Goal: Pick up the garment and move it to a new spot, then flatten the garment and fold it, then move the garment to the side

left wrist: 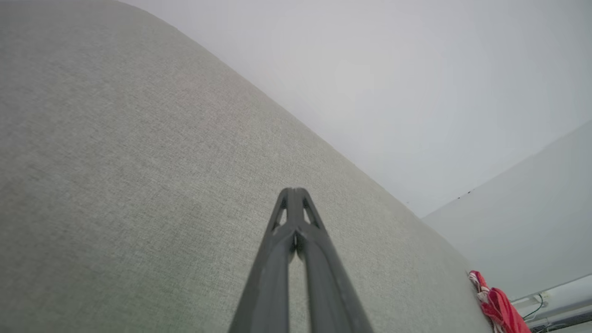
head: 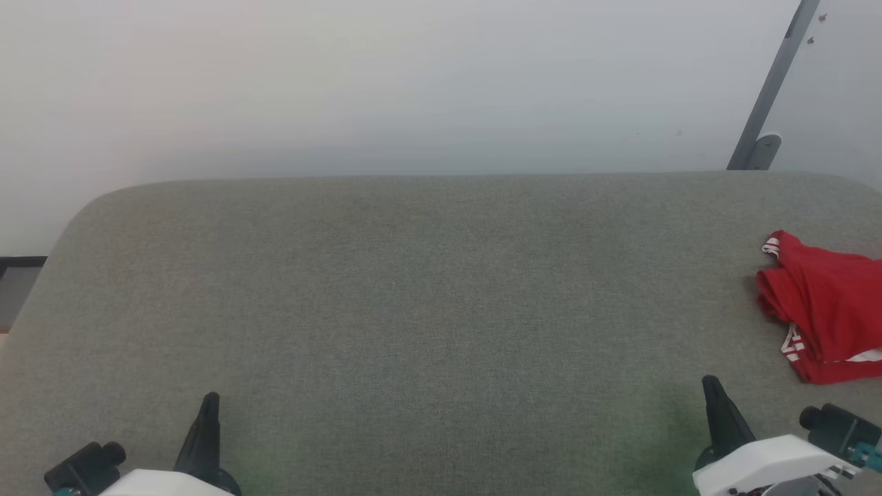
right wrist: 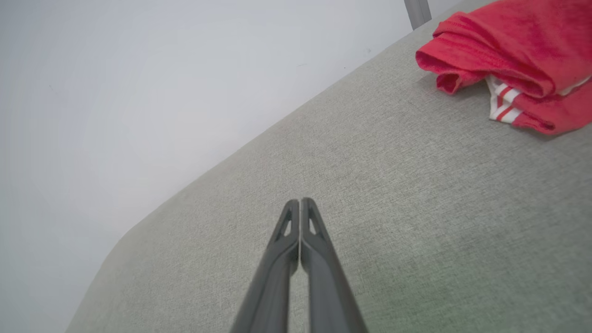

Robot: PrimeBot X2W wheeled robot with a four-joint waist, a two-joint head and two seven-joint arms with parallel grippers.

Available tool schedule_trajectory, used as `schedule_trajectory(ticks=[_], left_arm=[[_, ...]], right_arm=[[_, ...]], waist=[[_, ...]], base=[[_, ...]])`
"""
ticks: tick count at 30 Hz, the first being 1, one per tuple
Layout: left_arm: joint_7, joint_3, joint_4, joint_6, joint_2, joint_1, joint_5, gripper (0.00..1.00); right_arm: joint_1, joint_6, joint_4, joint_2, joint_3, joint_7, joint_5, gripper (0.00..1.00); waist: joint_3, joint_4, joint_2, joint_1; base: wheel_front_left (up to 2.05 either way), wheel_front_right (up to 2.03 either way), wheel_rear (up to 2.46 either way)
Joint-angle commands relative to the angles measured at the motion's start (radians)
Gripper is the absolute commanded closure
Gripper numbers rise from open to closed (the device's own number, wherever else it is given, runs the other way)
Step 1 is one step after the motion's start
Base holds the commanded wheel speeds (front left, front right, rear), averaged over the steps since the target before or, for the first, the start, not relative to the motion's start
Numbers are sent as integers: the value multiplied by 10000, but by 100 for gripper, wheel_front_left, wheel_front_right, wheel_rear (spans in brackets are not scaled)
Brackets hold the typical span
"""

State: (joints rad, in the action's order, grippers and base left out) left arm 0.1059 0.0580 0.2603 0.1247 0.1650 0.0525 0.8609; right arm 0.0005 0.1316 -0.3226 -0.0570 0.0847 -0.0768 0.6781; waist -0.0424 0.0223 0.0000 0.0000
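The garment (head: 827, 310), a bright red T-shirt with red-and-white striped trim, lies bunched at the right edge of the grey fabric surface (head: 427, 303), partly cut off by the head view's border. It also shows in the right wrist view, the garment (right wrist: 513, 60) at the upper right, and as a small red heap, the garment (left wrist: 502, 307), at the lower right of the left wrist view. My right gripper (head: 710, 384) hovers shut and holds nothing, a little nearer and left of the garment. My left gripper (head: 210, 399) is shut and holds nothing at the lower left, far from it.
A pale wall (head: 413, 83) rises behind the surface. A grey metal strut (head: 772, 89) leans against the wall at the back right. The surface's rounded left corner (head: 89, 207) drops to a dark floor strip (head: 21, 265).
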Motion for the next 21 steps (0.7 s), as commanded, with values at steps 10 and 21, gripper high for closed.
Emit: schedule_trajectory(ticks=[10, 21], left_arm=[[-359, 150, -149, 37, -126, -504, 1224, 100], [-707, 235, -159, 47, -307, -727, 2368, 100]], right_arm=[[-391, -5, 282, 23, 59, 315, 1524, 100], [-537, -6, 376, 34, 105, 606, 2943, 100]], waist=[[47, -23, 0, 0], [102, -50, 0, 0]], base=[[0, 0, 0], [0, 0, 0]])
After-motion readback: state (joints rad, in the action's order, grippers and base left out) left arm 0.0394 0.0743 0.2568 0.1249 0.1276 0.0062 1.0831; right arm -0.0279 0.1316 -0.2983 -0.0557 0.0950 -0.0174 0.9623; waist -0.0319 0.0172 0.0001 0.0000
